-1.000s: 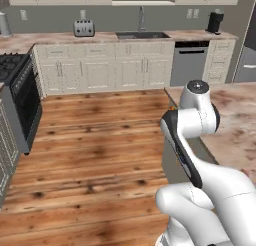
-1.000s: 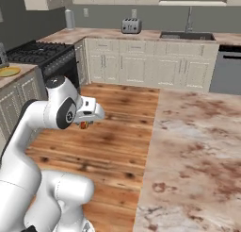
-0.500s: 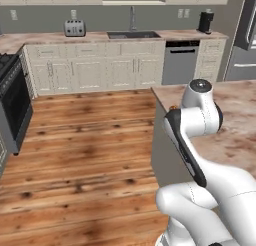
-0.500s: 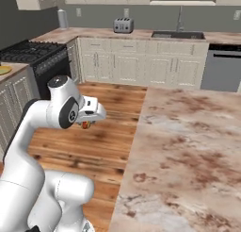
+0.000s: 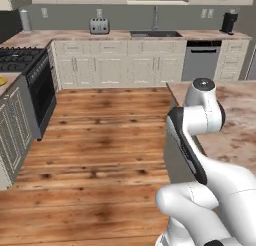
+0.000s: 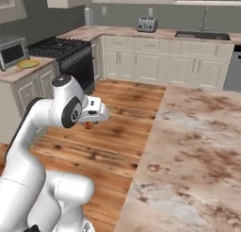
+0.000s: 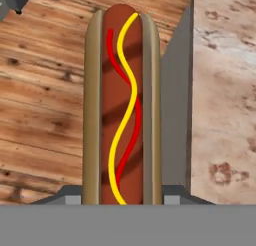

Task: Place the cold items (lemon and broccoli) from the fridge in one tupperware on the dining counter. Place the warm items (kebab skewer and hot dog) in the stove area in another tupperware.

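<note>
Wood floor below, dining counter [image 6: 197, 146] edge alongside to my right. Hot dog [image 7: 122, 105] clamped lengthwise in my gripper [image 6: 89, 124], carried over the floor just beside the counter. The base has swung since a second ago: stove [image 6: 63, 49] now more fully in view, counter closer. Judgement: transport leg, tray not yet sighted.

The dining counter [image 6: 197, 146] is beige with brown spots. The back counter [image 5: 75, 37] holds a toaster [image 5: 99, 25]. The floor [image 5: 95, 155] is brown wood.
</note>
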